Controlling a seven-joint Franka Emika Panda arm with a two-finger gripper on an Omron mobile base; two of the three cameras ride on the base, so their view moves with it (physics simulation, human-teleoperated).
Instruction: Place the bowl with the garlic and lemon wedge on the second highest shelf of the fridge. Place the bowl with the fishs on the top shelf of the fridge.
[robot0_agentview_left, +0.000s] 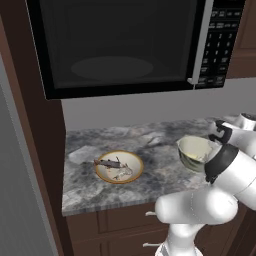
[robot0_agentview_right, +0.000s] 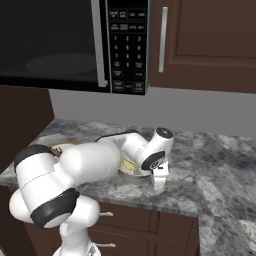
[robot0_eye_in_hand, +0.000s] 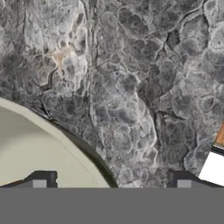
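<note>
A tan-rimmed bowl (robot0_agentview_left: 119, 166) holding small dark grey fishs (robot0_agentview_left: 108, 162) sits on the granite counter (robot0_agentview_left: 165, 177). To its right stands a pale cream bowl (robot0_agentview_left: 196, 152), also seen as bowl (robot0_agentview_right: 131, 169) and bowl (robot0_eye_in_hand: 35, 153); I can make out a lemon wedge inside it. My gripper (robot0_eye_in_hand: 111, 183) is open and straddles this bowl's rim, with one fingertip (robot0_eye_in_hand: 41, 181) over the inside and the other over the counter. From the right base view the gripper (robot0_agentview_right: 159, 181) points down at the bowl's right side. The fridge shelves are out of view.
A black microwave (robot0_agentview_left: 125, 45) hangs low over the counter, with dark wood cabinets (robot0_agentview_right: 205, 45) beside it. A grey panel (robot0_agentview_left: 15, 190) runs down the far left. A small white block (robot0_eye_in_hand: 213, 168) lies on the counter close to the gripper.
</note>
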